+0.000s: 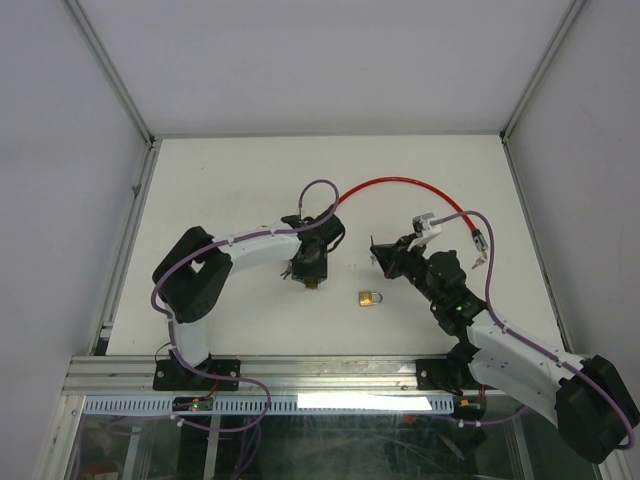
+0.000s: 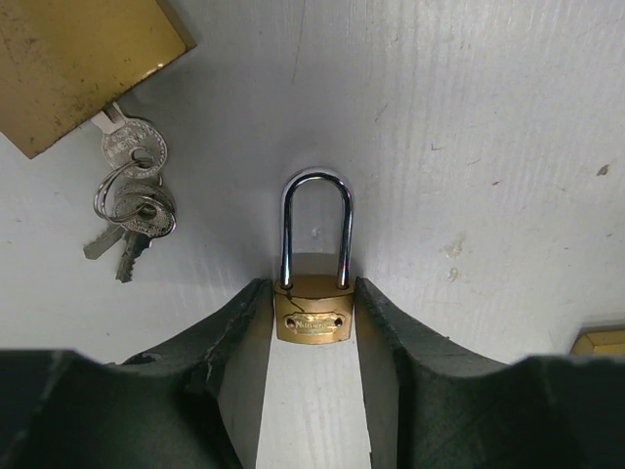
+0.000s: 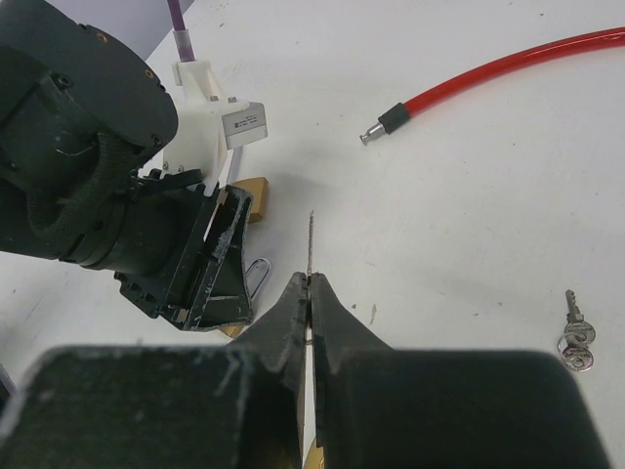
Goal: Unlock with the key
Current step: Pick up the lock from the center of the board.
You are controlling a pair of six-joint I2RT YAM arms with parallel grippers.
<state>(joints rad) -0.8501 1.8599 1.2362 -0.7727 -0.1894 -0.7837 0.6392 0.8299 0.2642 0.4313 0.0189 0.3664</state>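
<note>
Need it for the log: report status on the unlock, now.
Left fingers bracket small padlock body, grip unconfirmed. Right fingers shut on key. Bigger padlock nearby, not touching.

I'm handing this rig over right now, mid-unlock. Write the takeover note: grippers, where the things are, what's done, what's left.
Left gripper: fingers rest against both sides of the small brass padlock with the steel shackle, which is on the white table.
Right gripper: shut on a thin silver key, seen edge-on, blade sticking out past the tips, not yet at the lock.
Nearby: a larger brass padlock with a bunch of keys at its edge.
Done: lock braced, key in hand.
Left: bring the key to the keyhole, insert it, turn it. Both shackle legs sit in the body, so it looks locked.
</note>
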